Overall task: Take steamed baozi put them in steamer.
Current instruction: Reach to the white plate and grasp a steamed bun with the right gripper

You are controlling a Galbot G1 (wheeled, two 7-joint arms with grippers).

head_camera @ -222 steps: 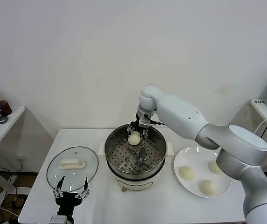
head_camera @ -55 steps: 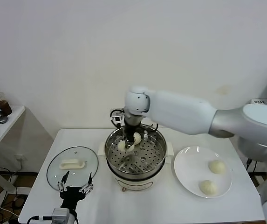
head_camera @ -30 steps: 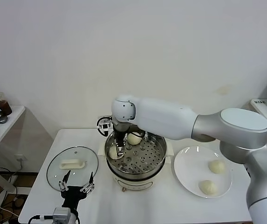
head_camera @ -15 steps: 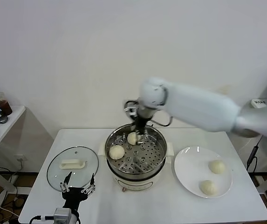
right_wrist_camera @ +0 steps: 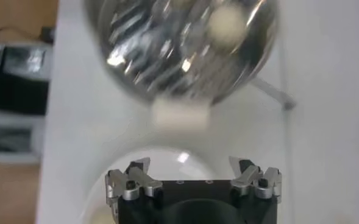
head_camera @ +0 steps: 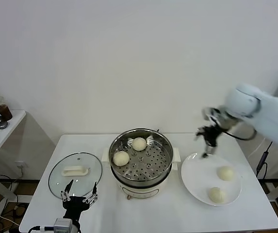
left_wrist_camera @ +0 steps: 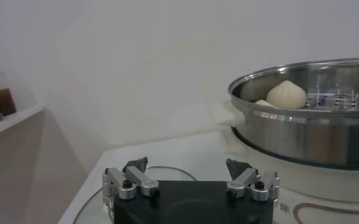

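Note:
The steel steamer (head_camera: 164, 162) stands mid-table on its cream pot and holds two baozi, one at the back (head_camera: 139, 143) and one at the left (head_camera: 121, 158). Two more baozi (head_camera: 225, 173) (head_camera: 217, 194) lie on the white plate (head_camera: 197, 177) to the right. My right gripper (head_camera: 206, 152) is open and empty, raised over the plate's far left rim. In the right wrist view the gripper (right_wrist_camera: 194, 170) hangs above the plate (right_wrist_camera: 167, 159), with the steamer (right_wrist_camera: 167, 67) beyond. My left gripper (head_camera: 77, 198) is open and parked at the front left.
A glass lid (head_camera: 75, 170) with a white handle lies left of the steamer, just behind my left gripper. The left wrist view shows the steamer's wall (left_wrist_camera: 307, 131) and a baozi (left_wrist_camera: 287, 95) over its rim. A side table (head_camera: 0, 128) stands far left.
My right gripper left a second baozi at the steamer's left side, rose out of the steamer and swung right over the plate, empty. The left arm has not moved.

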